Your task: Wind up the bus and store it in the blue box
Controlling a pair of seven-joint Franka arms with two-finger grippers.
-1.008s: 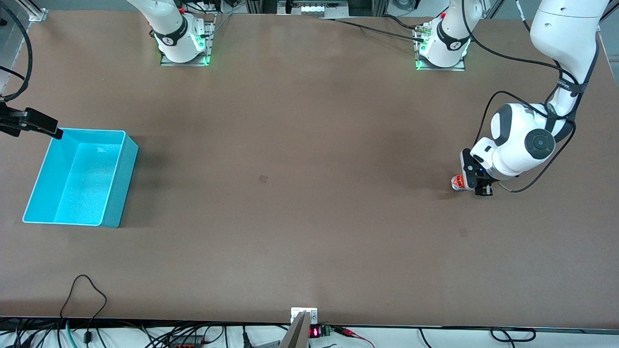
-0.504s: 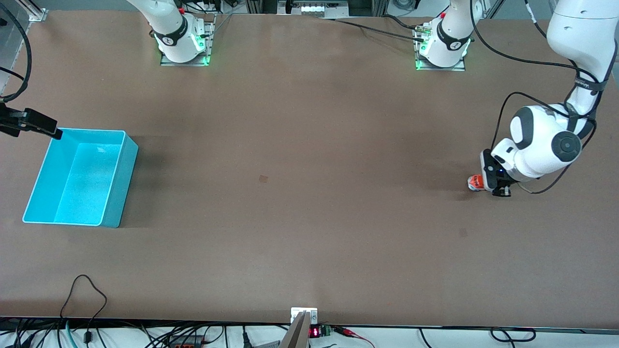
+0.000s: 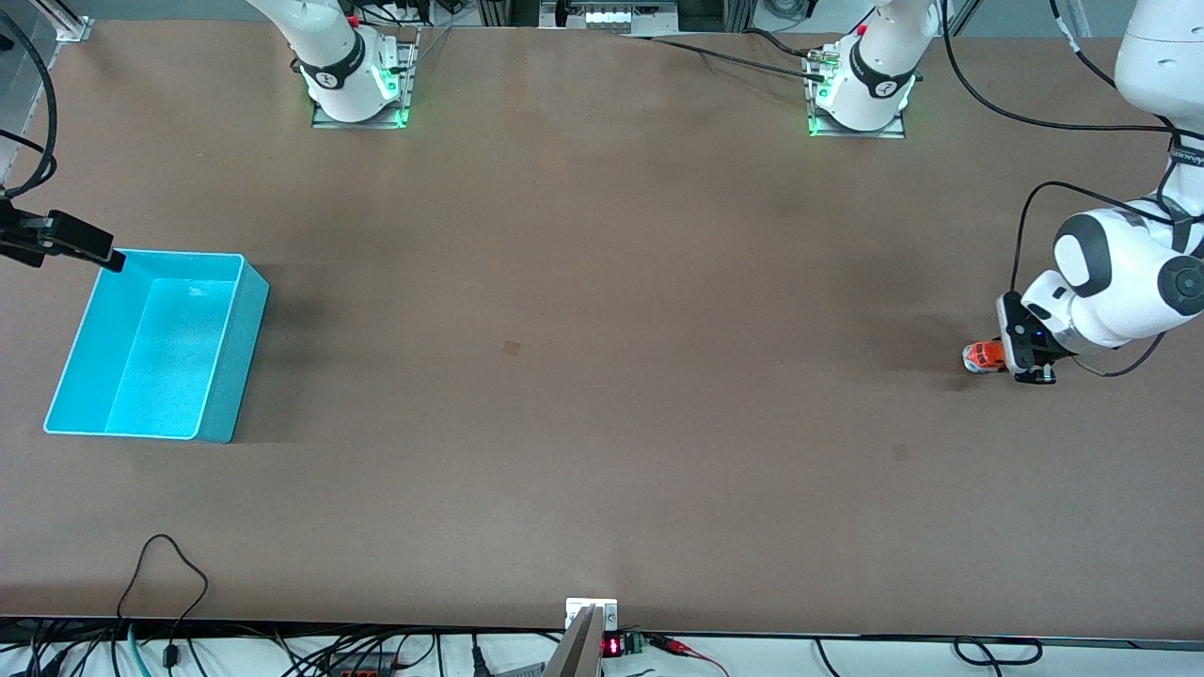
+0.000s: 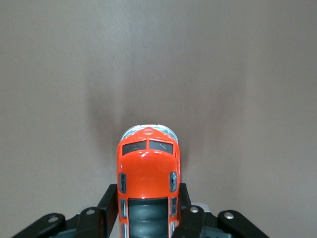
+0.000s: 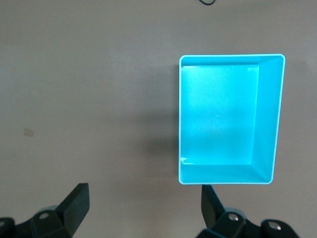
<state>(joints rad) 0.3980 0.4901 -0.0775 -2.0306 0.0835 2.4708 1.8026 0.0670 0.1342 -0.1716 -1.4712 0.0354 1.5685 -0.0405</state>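
Gripping the small orange toy bus (image 3: 983,356) with dark roof windows and a pale grey-white front, the left gripper (image 3: 1021,362) sits low at the left arm's end of the wide brown matte surface (image 3: 602,376). In the left wrist view the black fingers (image 4: 110,206) press against both flanks of the bus (image 4: 147,186), its nose pointing away from the gripper (image 4: 147,218) and its shadow falling on the surface just ahead. Whether the wheels touch the surface cannot be told.

At the right arm's end of the surface stands the large rectangular cyan plastic box (image 3: 155,343) with a thin pale rim and sloping walls, well apart from the bus. The right gripper (image 3: 66,240) hangs just above the box's corner that lies farthest from the front camera, at the very edge of the front view; in the right wrist view its two dark fingers (image 5: 74,203) stand wide apart with nothing between them, and the box (image 5: 230,119) lies below with its floor bare. This arm waits.

No brand name or readable writing shows on the bus or the box. A small red-lit display (image 3: 611,647) sits at the surface's edge nearest the front camera, its digits too small to read. Green lights glow at both arm bases (image 3: 357,89), black cables (image 3: 160,574) trail along the near edge, and a small darker square mark (image 3: 512,348) shows near the middle of the surface.
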